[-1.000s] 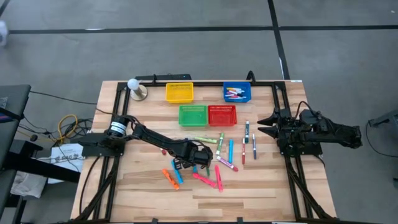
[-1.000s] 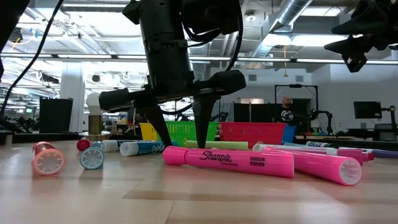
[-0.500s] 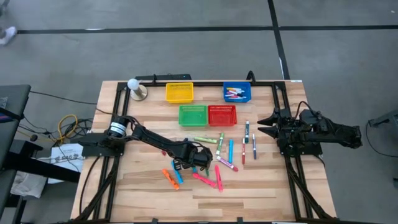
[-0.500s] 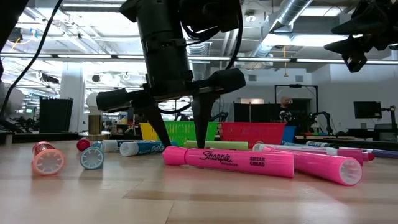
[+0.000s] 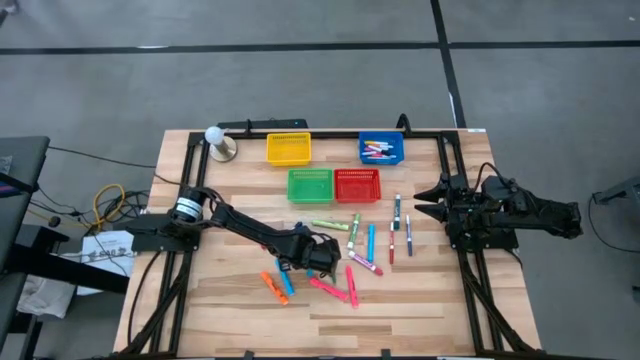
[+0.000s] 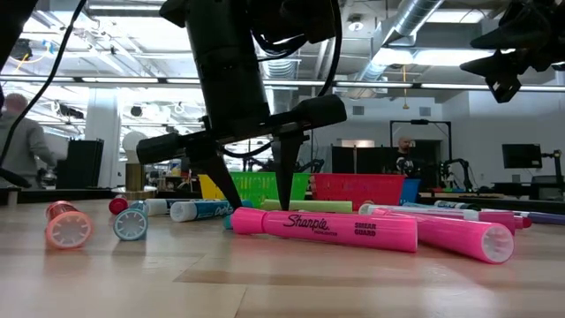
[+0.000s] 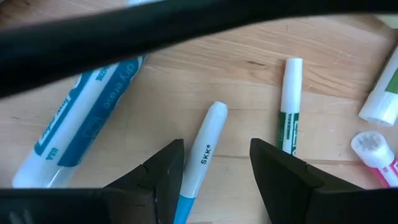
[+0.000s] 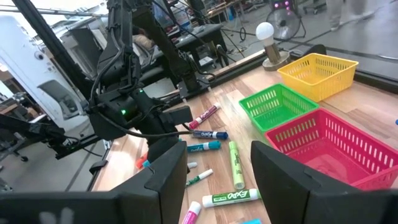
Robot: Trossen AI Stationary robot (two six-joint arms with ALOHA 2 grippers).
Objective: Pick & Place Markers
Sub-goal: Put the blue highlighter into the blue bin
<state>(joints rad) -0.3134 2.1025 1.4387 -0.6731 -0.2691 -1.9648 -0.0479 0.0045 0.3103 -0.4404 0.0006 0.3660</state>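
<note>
Markers [image 5: 350, 262] lie scattered mid-table, below the green basket [image 5: 310, 185] and red basket [image 5: 357, 185]. My left gripper [image 7: 214, 163] stands low among them, fingers parted wide around a blue-and-white marker [image 7: 200, 158], not gripping. My right gripper [image 5: 422, 203] waits open at the right edge, holding nothing.

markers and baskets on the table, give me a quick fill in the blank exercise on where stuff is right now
1. The left end effector straddles a white and ____ marker lying on the table.
2. The only basket already holding markers is the ____ one.
3. In the high view, the green basket sits directly beside the ____ basket.
4. The right end effector waits at the table's ____ edge, holding nothing.

Missing words: blue; blue; red; right
</note>
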